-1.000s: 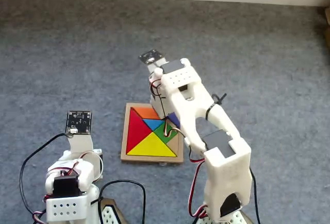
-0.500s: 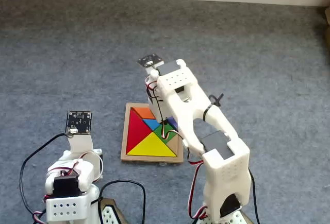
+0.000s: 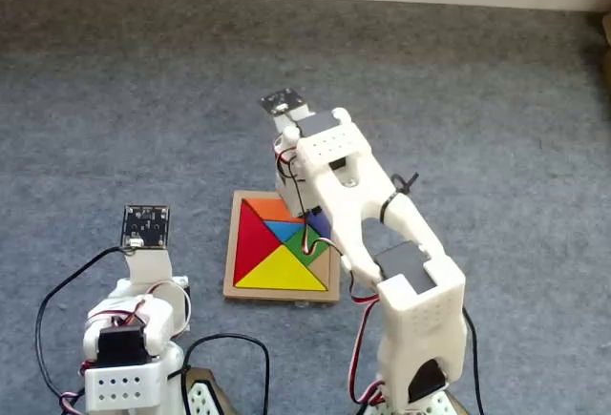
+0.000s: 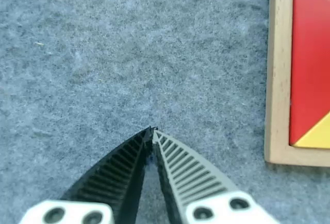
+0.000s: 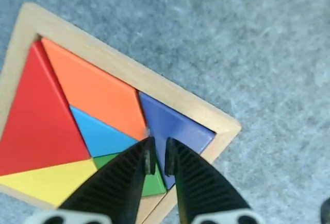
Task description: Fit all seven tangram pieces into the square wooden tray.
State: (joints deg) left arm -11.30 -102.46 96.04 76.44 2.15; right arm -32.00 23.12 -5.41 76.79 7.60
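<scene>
Wooden tray [image 5: 129,74], red triangle [image 5: 38,126], orange piece [image 5: 100,92]

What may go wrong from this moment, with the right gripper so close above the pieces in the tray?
1. The right gripper hangs at the seam of the dark blue piece and the orange piece; a sideways move might tilt one out of its place.
2. The wooden tray seems to lie loose on the carpet, so a push might slide it.

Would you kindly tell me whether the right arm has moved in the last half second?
Yes: the right arm shifted slightly right, away from the wooden tray's left rim.
</scene>
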